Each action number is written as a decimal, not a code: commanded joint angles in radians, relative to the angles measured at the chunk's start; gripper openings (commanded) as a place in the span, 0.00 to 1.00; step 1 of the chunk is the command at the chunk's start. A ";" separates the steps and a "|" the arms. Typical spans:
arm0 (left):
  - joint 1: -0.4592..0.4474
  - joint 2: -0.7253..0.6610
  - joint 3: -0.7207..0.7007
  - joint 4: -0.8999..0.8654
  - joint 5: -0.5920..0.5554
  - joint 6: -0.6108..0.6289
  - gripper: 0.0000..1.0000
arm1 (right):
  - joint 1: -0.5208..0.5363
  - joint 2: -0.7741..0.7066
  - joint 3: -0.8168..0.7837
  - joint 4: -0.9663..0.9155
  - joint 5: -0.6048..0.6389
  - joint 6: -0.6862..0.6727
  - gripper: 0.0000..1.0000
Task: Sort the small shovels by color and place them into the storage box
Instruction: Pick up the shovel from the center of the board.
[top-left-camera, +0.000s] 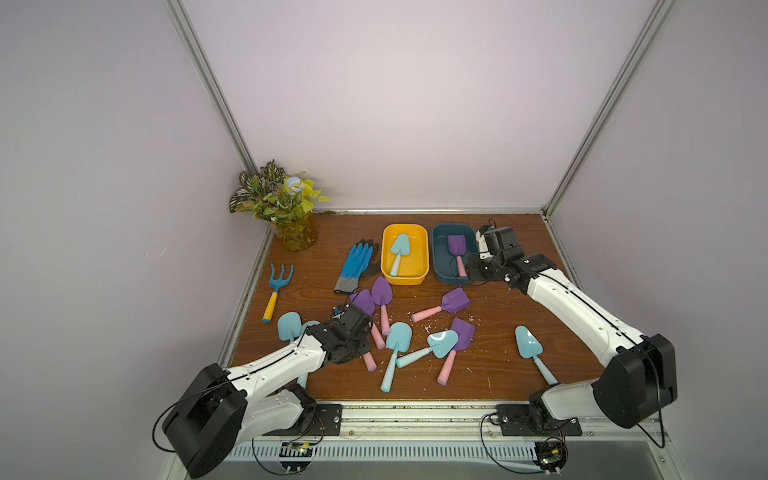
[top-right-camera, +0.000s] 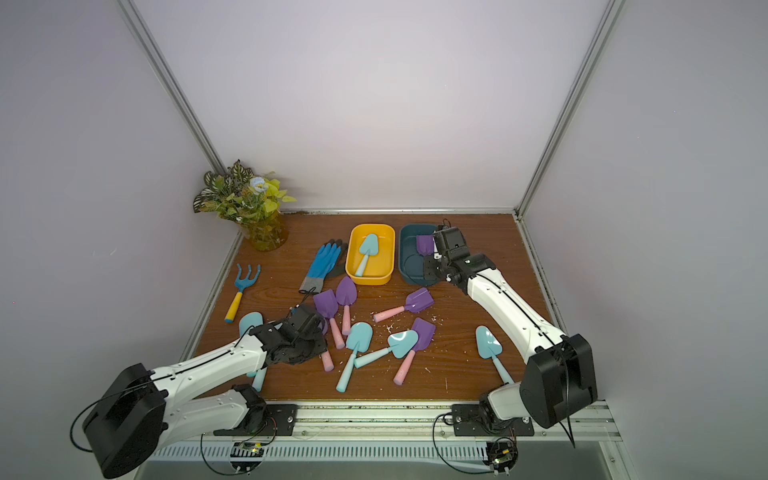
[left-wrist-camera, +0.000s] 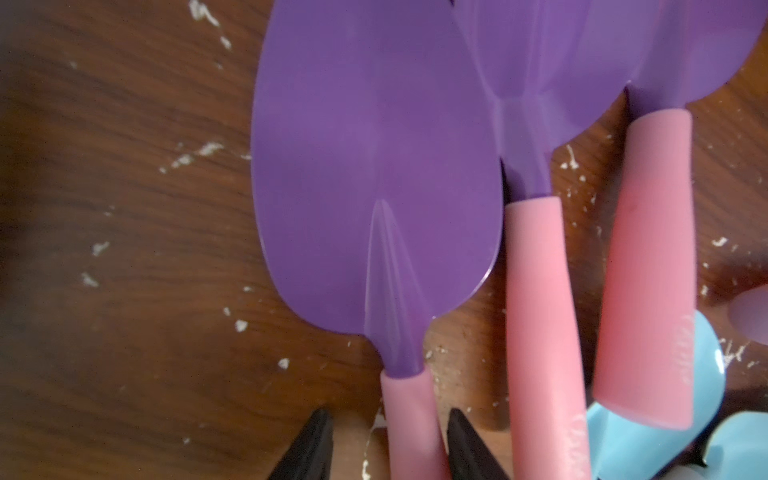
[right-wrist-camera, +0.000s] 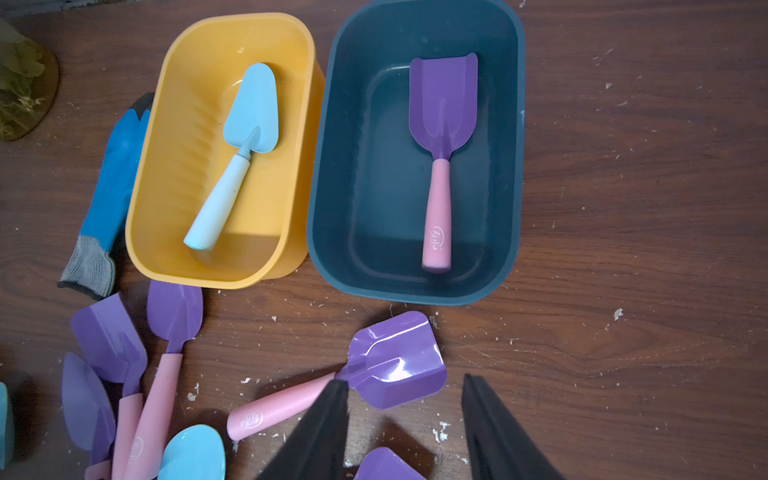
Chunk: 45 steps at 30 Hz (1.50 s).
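Several small shovels lie loose on the wooden table, aqua ones (top-left-camera: 398, 336) and purple ones with pink handles (top-left-camera: 455, 300). One aqua shovel (top-left-camera: 400, 247) lies in the yellow box (top-left-camera: 405, 280). A purple shovel (top-left-camera: 456, 245) lies in the dark blue box (top-left-camera: 441, 266). My left gripper (left-wrist-camera: 388, 411) is low over an oval-bladed purple shovel (left-wrist-camera: 374, 166), jaws astride its pink handle. One finger touches the handle and a gap shows at the other. My right gripper (right-wrist-camera: 405, 379) hangs open and empty near the blue box's front edge, above a purple scoop shovel (right-wrist-camera: 395, 361).
A blue rake with a yellow handle (top-left-camera: 279, 286) lies at the left. A blue glove (top-left-camera: 357, 262) lies beside the yellow box. A potted plant (top-left-camera: 291, 224) stands in the back left corner. White crumbs dot the table.
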 joint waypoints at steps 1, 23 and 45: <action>-0.021 -0.012 -0.022 -0.039 0.010 -0.014 0.48 | 0.006 -0.036 0.003 0.006 0.018 -0.009 0.51; -0.134 0.009 -0.036 -0.077 -0.003 -0.071 0.44 | 0.006 -0.037 -0.012 0.014 0.017 -0.007 0.51; -0.137 -0.049 -0.026 -0.155 -0.032 -0.084 0.23 | 0.006 -0.036 -0.018 0.018 0.011 -0.004 0.50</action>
